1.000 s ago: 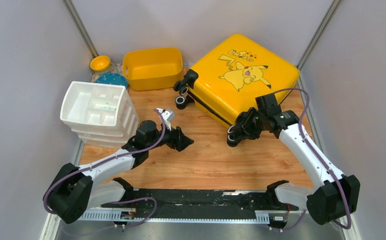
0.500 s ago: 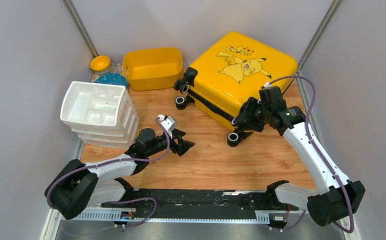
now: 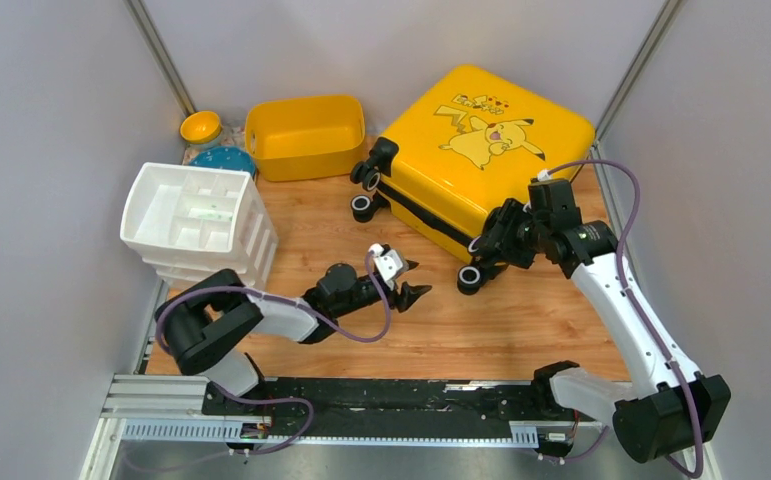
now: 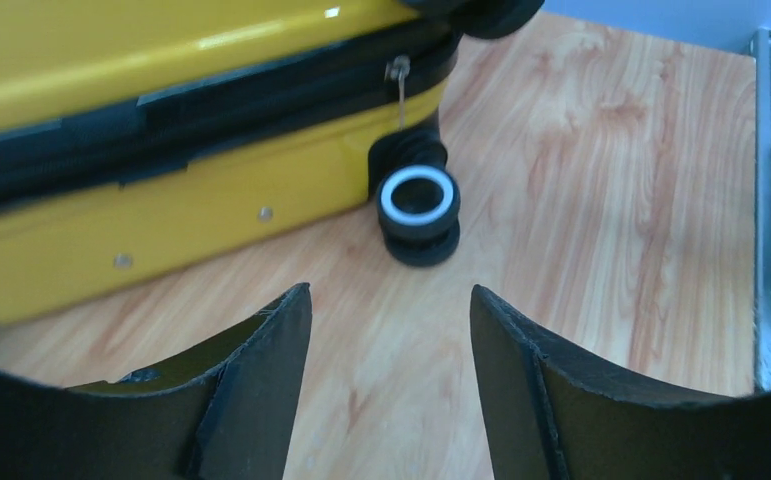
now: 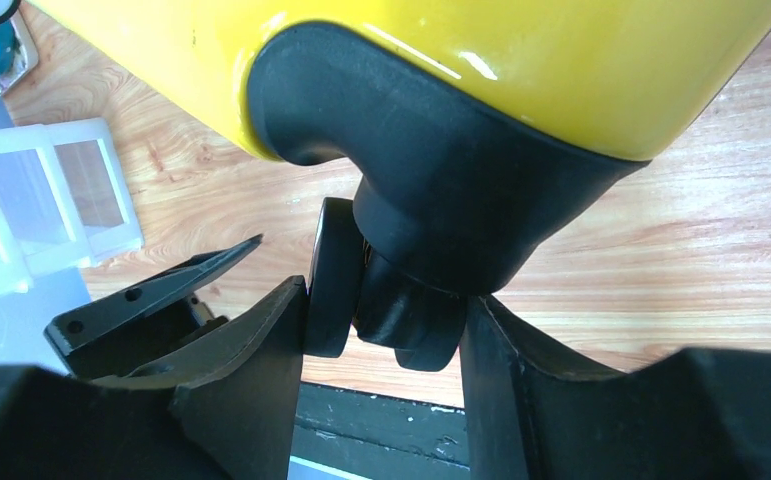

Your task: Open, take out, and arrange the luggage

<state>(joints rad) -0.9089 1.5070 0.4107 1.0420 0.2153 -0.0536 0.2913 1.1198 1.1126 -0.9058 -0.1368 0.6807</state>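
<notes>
The yellow suitcase [image 3: 486, 150] with the Pikachu print lies closed at the back right, print side up. My right gripper [image 3: 491, 250] is at its near corner, shut on a black wheel [image 5: 381, 300], with one finger against each side of it. A second wheel [image 3: 471, 277] with a white ring sits just below on the table. My left gripper [image 3: 413, 292] is open and empty, low over the wood, pointing at that wheel [image 4: 418, 200]. The left wrist view shows the suitcase side [image 4: 161, 130] with its black zipper trim and a zipper pull [image 4: 399, 80].
A white compartmented organiser [image 3: 196, 225] stands at the left. A yellow tub [image 3: 306, 135], a small yellow bowl [image 3: 201, 127] and a blue round object [image 3: 226, 160] are at the back left. Grey walls close in both sides. A black rail [image 3: 391, 400] runs along the near edge.
My left arm has swung right towards the suitcase's near wheel. My right gripper has risen slightly while holding the corner wheel, and the suitcase has turned a little.
</notes>
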